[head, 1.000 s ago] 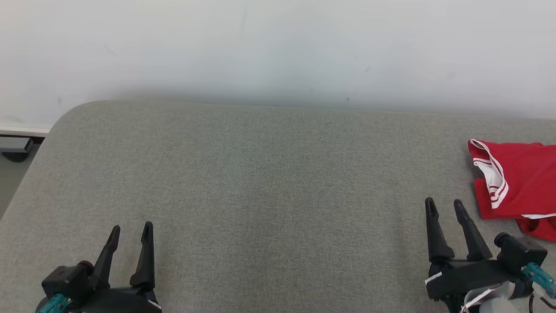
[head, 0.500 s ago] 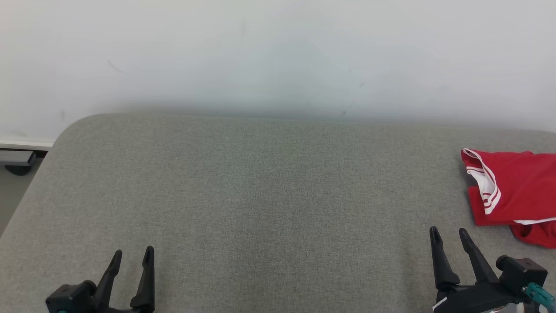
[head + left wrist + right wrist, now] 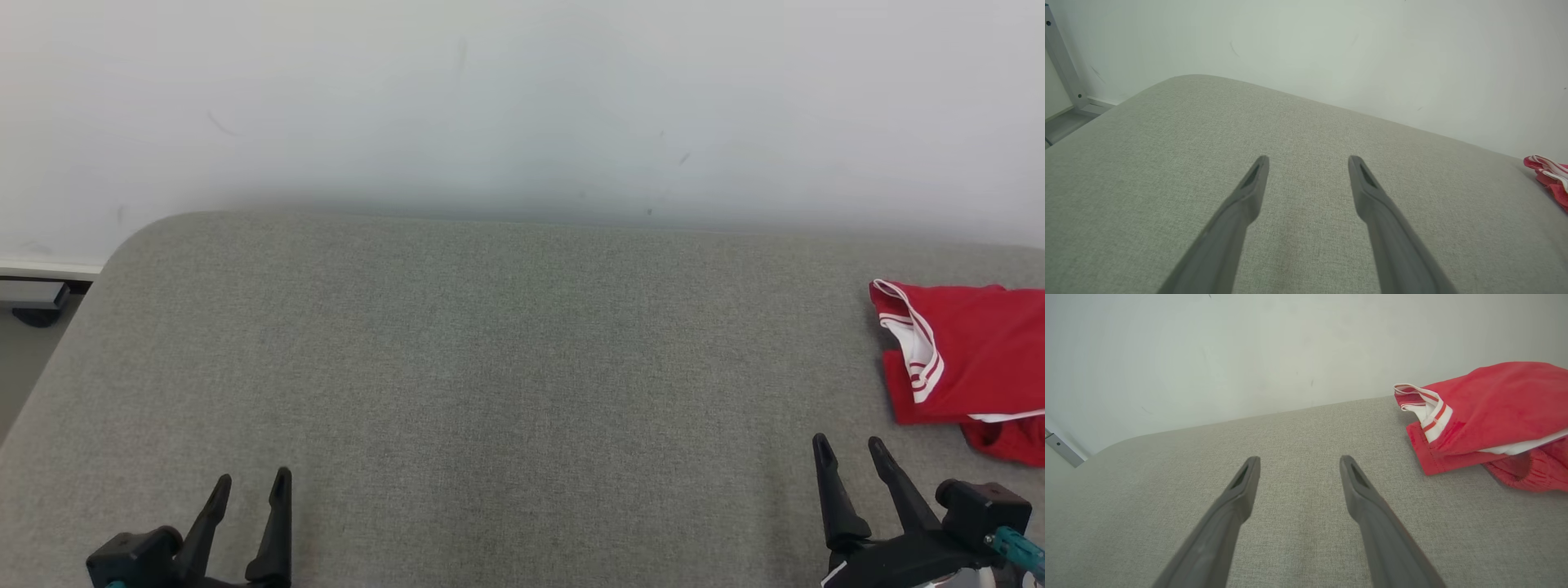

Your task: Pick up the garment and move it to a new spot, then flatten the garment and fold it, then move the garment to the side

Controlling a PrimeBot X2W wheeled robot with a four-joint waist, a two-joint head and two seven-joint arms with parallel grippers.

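Note:
The garment (image 3: 971, 359) is red with white stripes and trim. It lies folded at the right edge of the grey padded surface (image 3: 506, 359), cut off by the frame. The right wrist view has the garment (image 3: 1490, 412) at upper right; the left wrist view catches a bit of the garment (image 3: 1549, 175) at far right. My right gripper (image 3: 849, 447) stands open at the lower right, a little short of the garment and to its left, holding nothing. At the lower left my left gripper (image 3: 251, 482) is open with nothing between its fingers. Both hover low over the fabric.
A pale wall (image 3: 522, 98) rises directly behind the padded surface. The surface's rounded left corner (image 3: 131, 237) drops to the floor, where a dark base piece (image 3: 33, 298) and a metal frame leg (image 3: 1061, 69) stand.
The camera tilted up a little, so the whole scene sits lower in the picture. Both grippers have drawn back toward the bottom edge. The garment lies still.

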